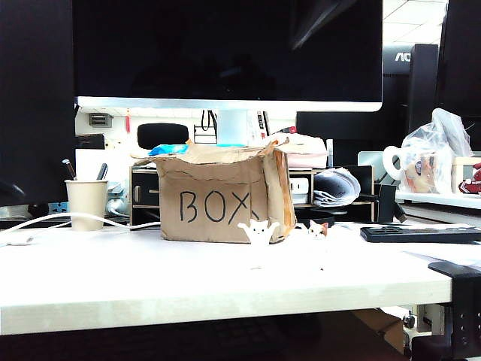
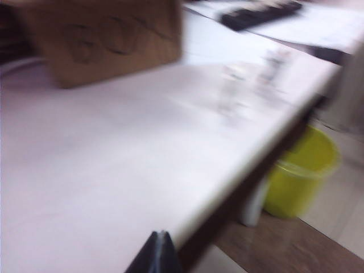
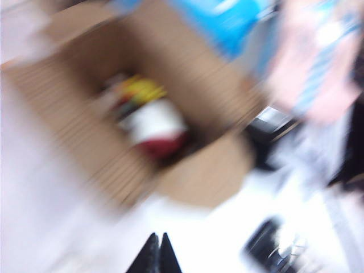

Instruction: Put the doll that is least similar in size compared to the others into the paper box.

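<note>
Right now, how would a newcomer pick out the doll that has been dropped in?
Find the paper box marked "BOX" under the monitor. The doll lies inside it, seen from above by the right wrist camera. It is round, white and dark red, unlike the two small white cats standing outside.

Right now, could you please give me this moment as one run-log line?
doll: inside paper box | right pincer: shut, empty, above box | left pincer: shut, over table | two small cats: on table

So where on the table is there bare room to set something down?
Free: the wide white table front, from the paper cup across below the paper box. Crowded: beside the box's right corner, where the two small cats stand, and near the keyboard.
</note>
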You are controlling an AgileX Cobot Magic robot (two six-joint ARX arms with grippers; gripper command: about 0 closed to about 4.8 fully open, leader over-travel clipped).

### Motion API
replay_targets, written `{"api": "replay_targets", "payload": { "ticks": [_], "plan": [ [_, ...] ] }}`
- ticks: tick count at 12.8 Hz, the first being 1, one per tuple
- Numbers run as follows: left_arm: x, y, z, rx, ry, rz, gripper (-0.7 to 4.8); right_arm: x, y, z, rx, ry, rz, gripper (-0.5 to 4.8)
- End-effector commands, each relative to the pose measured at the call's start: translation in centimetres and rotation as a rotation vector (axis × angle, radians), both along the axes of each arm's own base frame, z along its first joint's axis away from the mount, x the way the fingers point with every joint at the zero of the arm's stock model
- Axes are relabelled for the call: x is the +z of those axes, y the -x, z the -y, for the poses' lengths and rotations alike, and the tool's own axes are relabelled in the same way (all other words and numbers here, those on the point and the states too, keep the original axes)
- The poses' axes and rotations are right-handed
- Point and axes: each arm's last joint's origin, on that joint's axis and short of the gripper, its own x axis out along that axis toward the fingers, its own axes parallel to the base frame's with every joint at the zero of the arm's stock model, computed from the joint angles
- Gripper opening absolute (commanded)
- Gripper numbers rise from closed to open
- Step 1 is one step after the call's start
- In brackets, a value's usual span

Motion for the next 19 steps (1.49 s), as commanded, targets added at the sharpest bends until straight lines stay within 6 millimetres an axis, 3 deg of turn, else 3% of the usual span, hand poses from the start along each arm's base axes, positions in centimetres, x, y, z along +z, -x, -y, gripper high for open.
{"api": "replay_targets", "payload": {
  "ticks": [1,3,7,10,14,19],
  "plan": [
    [0.7,-0.4,-1.3,0.122,0.033,0.071,-0.05,0.2,4.8,3.0,-0.007,-0.173,0.035,-0.02],
    [1.2,-0.5,-2.1,0.201,0.051,0.121,-0.05,-0.1,7.4,4.6,-0.013,-0.228,0.063,-0.02],
    [1.8,-0.7,-4.5,0.442,0.059,0.199,-0.05,-2.9,15.9,9.7,-0.098,-0.417,0.099,-0.02],
    [1.9,-0.6,-5.5,0.543,0.055,0.224,-0.05,-4.2,19.8,12.5,-0.082,-0.529,0.199,-0.01],
    [1.9,-0.6,-5.8,0.571,0.051,0.220,-0.05,-5.1,23.6,14.9,-0.003,-0.634,0.303,-0.01],
    [1.9,-0.6,-5.8,0.571,0.051,0.220,-0.05,-5.4,25.3,15.9,0.054,-0.670,0.327,-0.01]
  ]
}}
